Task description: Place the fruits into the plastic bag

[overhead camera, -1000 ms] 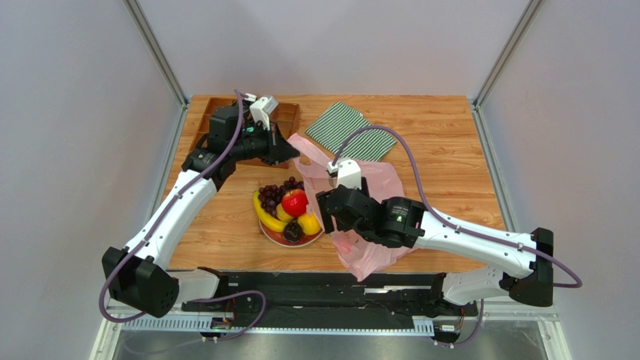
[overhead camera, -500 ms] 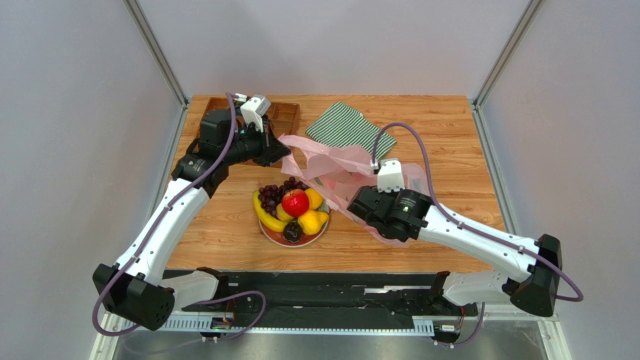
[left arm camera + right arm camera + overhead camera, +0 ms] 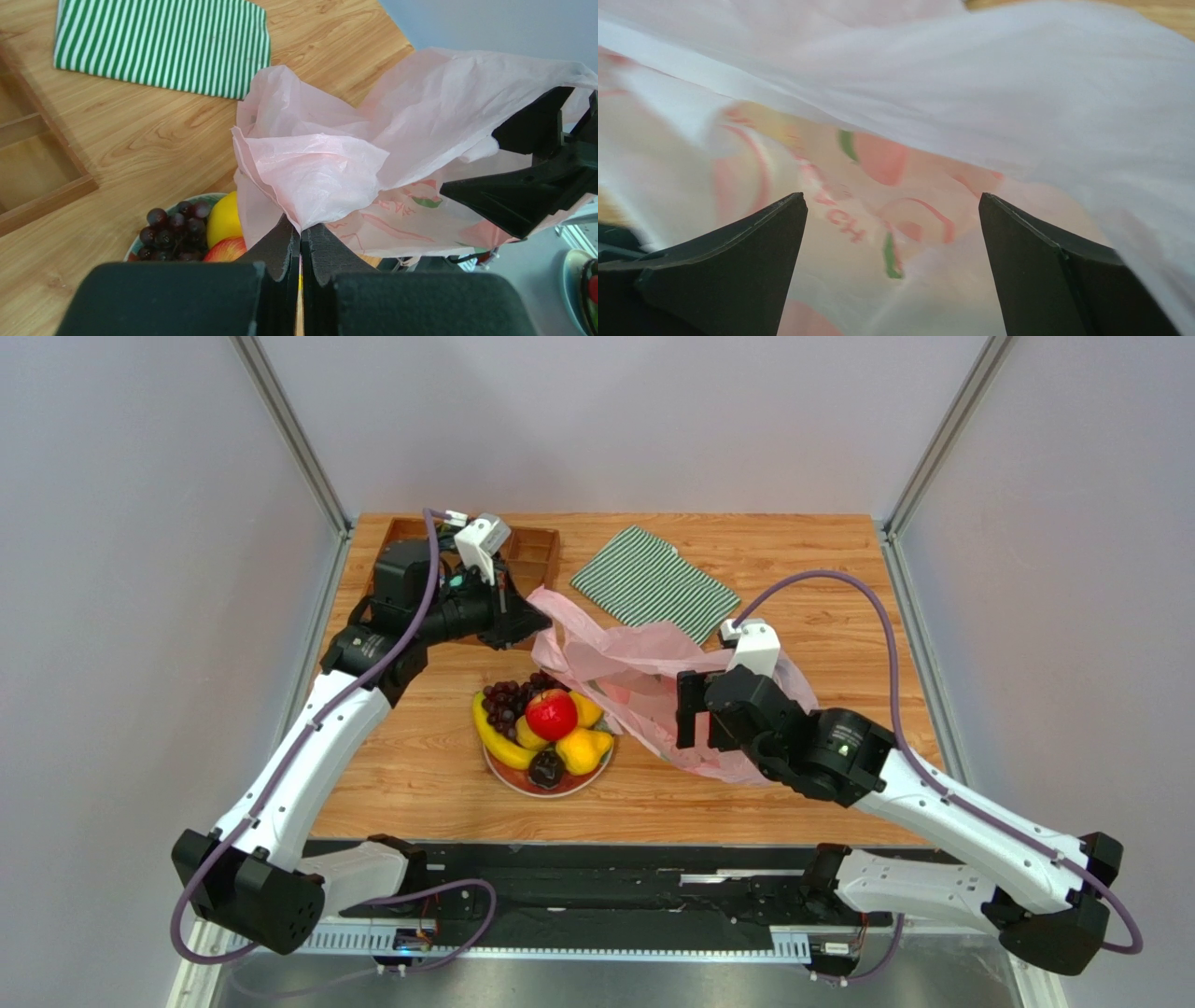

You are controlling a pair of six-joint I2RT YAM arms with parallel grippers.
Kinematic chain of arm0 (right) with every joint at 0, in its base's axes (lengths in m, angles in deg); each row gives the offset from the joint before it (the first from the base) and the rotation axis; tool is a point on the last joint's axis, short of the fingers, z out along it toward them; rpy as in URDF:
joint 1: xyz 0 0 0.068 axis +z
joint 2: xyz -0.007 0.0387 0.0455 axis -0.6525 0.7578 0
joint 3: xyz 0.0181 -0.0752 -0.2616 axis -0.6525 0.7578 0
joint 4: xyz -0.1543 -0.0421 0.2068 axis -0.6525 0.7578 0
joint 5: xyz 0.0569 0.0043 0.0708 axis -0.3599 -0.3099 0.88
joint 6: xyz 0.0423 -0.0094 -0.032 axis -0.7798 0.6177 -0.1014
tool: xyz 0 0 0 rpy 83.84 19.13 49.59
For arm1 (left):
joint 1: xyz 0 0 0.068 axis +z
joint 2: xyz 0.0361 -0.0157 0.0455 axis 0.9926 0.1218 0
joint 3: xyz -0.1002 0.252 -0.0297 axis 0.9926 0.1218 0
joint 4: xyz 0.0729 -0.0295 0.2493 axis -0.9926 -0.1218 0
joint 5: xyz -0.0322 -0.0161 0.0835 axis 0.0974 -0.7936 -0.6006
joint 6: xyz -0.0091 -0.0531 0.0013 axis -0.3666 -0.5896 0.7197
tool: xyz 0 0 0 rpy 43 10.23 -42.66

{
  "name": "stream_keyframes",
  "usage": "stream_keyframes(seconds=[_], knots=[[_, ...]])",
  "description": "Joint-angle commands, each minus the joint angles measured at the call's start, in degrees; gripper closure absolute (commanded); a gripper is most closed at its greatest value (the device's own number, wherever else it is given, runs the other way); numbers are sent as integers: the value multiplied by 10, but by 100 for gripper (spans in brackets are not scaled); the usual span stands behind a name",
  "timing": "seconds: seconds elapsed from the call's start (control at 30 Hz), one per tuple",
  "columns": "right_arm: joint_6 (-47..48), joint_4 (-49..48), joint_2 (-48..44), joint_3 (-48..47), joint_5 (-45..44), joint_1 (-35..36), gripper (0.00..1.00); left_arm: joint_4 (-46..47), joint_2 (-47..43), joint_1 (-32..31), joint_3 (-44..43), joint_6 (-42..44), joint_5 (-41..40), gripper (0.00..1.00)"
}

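Observation:
The fruits sit heaped on a plate [image 3: 516, 781]: a red apple [image 3: 551, 714], a banana [image 3: 495, 742], dark grapes [image 3: 508, 697], a yellow fruit [image 3: 579, 752] and a dark fruit [image 3: 547, 770]. The pink plastic bag [image 3: 631, 672] stretches from above the plate to the right. My left gripper [image 3: 530, 620] is shut on the bag's upper left edge; the left wrist view shows the film [image 3: 330, 161] pinched in that gripper [image 3: 302, 241], with grapes [image 3: 172, 227] and a lemon [image 3: 223, 217] below. My right gripper [image 3: 689, 711] stands open at the bag's right part, with only bag film [image 3: 948, 105] ahead of this gripper [image 3: 892, 199].
A green-and-white striped cloth [image 3: 652, 581] lies at the back of the table, just behind the bag. A wooden compartment tray [image 3: 536, 546] sits at the back left under my left wrist. The table's front edge runs close below the plate.
My right gripper opened a little wider and swung back to the right, away from the plate. The bag now lies spread to the right. The left arm shifted only slightly.

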Motion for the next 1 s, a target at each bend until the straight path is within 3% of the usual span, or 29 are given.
stream_keyframes(seconds=[0.0, 0.13, 0.4, 0.83, 0.97], knots=[[62, -178, -45, -13, 102, 12, 3, 41, 3, -18, 0, -19, 33, 100], [108, -283, -23, -12, 185, 40, 5, 43, 12, -20, 1, -28, 46, 100], [199, -317, 60, -76, 106, 141, 6, 32, 12, -20, -4, -19, 35, 100], [208, -420, 218, -115, 208, 154, 3, 27, 23, -20, -6, -23, 44, 100], [221, -409, 266, -131, 176, 148, 2, 20, 25, -20, -12, -16, 42, 100]])
